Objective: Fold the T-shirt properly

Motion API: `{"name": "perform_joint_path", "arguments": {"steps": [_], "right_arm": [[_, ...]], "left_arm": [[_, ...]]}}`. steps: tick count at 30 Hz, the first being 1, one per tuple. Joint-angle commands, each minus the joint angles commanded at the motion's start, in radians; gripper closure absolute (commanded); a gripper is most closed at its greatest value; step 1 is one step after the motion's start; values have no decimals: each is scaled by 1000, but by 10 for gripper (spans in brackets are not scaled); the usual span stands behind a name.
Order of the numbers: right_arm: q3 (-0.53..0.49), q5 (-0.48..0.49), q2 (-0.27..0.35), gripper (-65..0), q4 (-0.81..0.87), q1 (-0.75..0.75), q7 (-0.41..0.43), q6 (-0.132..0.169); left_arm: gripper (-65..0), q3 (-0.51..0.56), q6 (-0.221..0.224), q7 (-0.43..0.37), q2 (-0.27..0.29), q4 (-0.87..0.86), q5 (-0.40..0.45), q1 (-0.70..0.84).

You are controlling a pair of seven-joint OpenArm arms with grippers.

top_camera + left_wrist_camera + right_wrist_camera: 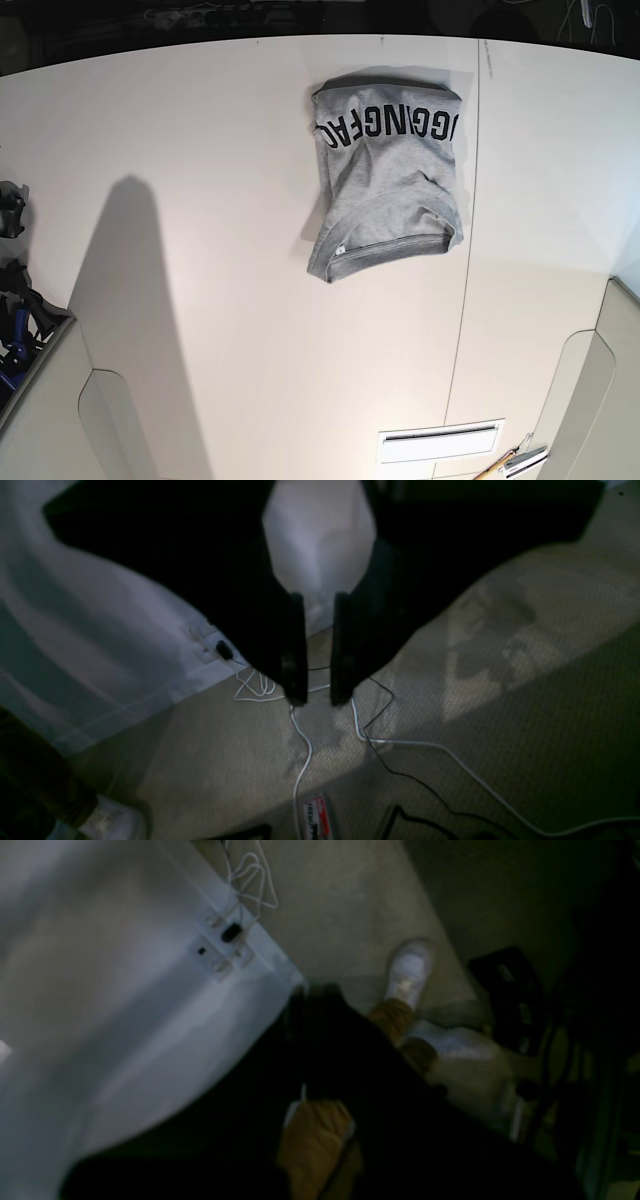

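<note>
While both wrist cameras look off the table toward the floor, I see the T-shirt only in the base view, lying folded into a rough rectangle on the white table, toward the far side and a bit right of center. Its black block lettering faces up along the far edge, and the collar runs across the near edge. No arm or finger reaches over the table in that view, so the shirt lies well apart from both grippers, touched by nothing. From the left wrist, the left gripper hangs over carpet, its two dark fingers parallel with a narrow gap between them and nothing in it; white and black cables trail on the floor below, and a white wall panel stands to one side. From the right wrist, the right gripper is a dark blurred mass, and I cannot tell how its fingers stand. Beyond it I make out a white shoe and tan trouser legs on the carpet.
</note>
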Motion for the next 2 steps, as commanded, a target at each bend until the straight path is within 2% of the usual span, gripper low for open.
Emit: {"name": "perform_joint_path", "arguments": {"steps": [2], "right_arm": [[0, 0, -12, 0, 5, 5, 25, 0]], "left_arm": [[-90, 0, 0, 0, 1, 1, 0, -3]]}}
